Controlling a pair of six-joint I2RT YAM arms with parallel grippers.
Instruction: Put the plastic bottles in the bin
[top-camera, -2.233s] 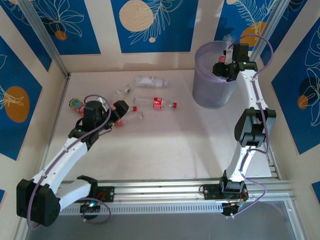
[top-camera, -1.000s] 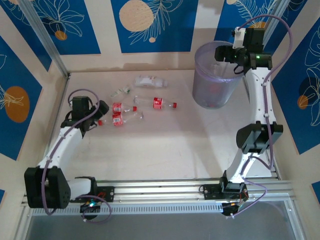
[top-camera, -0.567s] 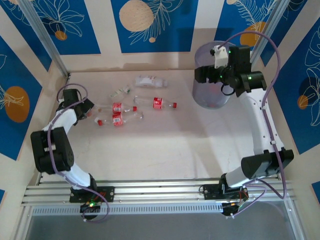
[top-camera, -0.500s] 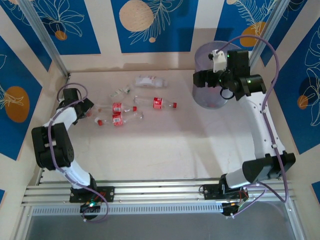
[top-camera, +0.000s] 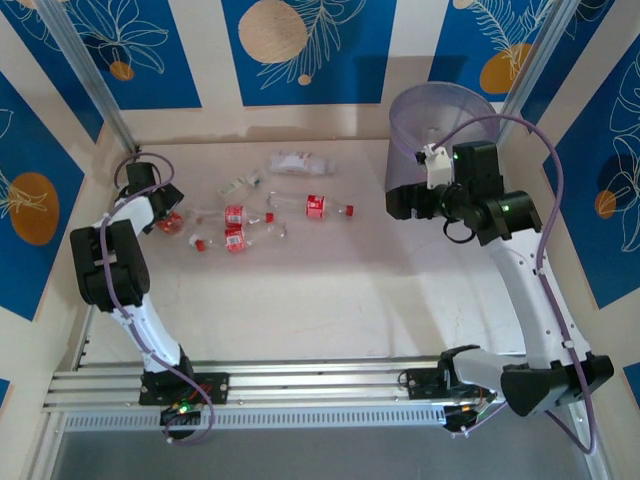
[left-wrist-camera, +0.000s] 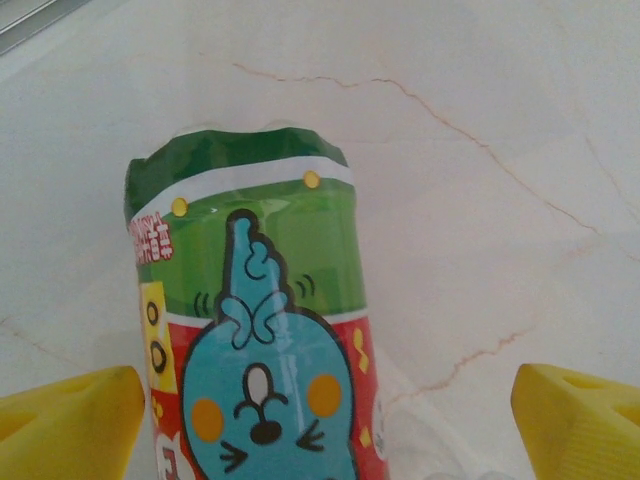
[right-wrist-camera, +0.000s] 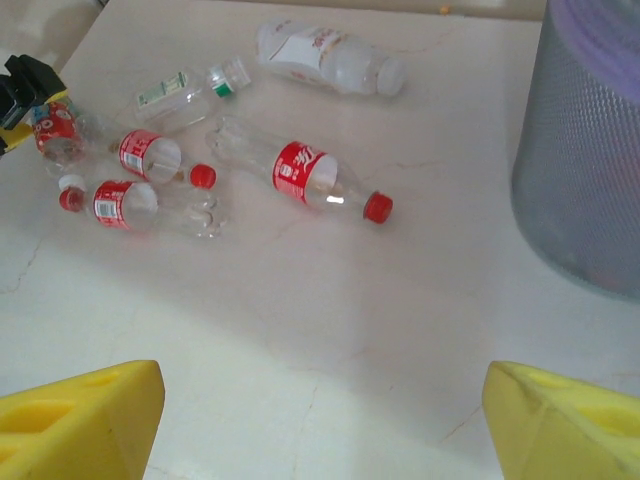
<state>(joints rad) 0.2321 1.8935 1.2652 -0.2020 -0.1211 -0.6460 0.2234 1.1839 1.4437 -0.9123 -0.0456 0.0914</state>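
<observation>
Fingers (left-wrist-camera: 70, 425) of the left gripper (left-wrist-camera: 325, 430) straddle the colourful bottle (left-wrist-camera: 255, 300), wide, poised to pinch; the right gripper (right-wrist-camera: 320, 430) gapes empty toward the scattered bottles (right-wrist-camera: 300, 172).

**Gloss, haze and matt yellow**

The table (right-wrist-camera: 300, 330) looks like pale veined stone, smooth with a soft sheen. The plastic bottles (right-wrist-camera: 300, 172) are clear and glossy. The multicoloured bottle (left-wrist-camera: 260, 330) wears a shiny film label. The bin (right-wrist-camera: 590, 170) is translucent purple plastic, finely grained. The right gripper's (right-wrist-camera: 322, 400) fingers (right-wrist-camera: 80, 420) are matt yellow.
</observation>
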